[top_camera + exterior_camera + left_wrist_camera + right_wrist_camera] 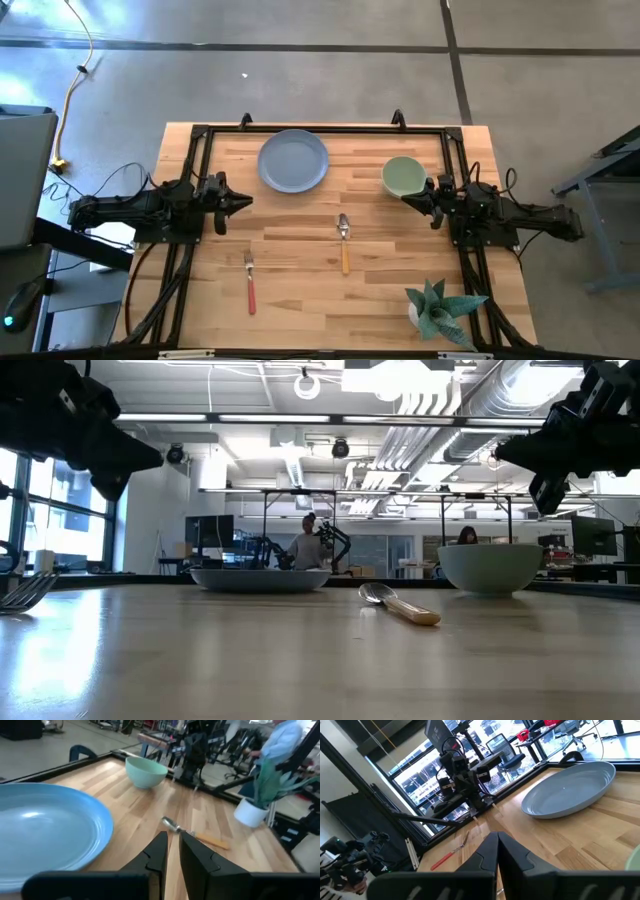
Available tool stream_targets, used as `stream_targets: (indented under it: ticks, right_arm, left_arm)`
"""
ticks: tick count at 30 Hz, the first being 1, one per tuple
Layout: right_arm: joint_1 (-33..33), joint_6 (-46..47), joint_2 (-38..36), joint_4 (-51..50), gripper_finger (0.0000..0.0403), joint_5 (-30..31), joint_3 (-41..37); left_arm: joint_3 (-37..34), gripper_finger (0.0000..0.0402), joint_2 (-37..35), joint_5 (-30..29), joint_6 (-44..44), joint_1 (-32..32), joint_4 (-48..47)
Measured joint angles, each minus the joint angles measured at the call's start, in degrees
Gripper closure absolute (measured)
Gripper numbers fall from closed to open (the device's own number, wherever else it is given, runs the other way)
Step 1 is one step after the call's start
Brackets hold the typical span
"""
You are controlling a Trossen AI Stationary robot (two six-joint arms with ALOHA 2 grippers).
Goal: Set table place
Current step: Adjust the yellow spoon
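The blue-grey plate (293, 160) lies flat near the table's far edge, with the pale green bowl (403, 176) standing to its right. The orange-handled spoon (344, 240) lies mid-table, and the red-handled fork (250, 281) lies nearer and to the left. My left gripper (247, 201) hovers shut, left of the spoon and just nearer than the plate (45, 830). My right gripper (405, 196) hovers shut beside the bowl's near side. In the low view it (505, 455) is raised above the bowl (490, 568), clear of it.
A spiky teal-green plant in a white pot (438, 310) stands near the table's near right corner. A black rail frame (320, 128) runs along the far edge and both sides. Bare wood (300, 215) lies between plate, spoon and fork. People show in the room beyond.
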Motion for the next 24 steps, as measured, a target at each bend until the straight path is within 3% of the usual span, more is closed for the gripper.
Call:
stream_targets:
  ticks: [13, 24]
  right_arm:
    - [0.0, -0.1, 0.0, 0.0, 0.0402, 0.4, 0.0]
    - [-0.2, -0.5, 0.0, 6.8, 0.0402, 20.2, 0.0]
  left_arm:
    - [0.0, 0.0364, 0.0, 1.1, -7.5, 0.0, 0.4]
    - [0.0, 0.0364, 0.0, -7.6, -22.3, 0.0, 1.8]
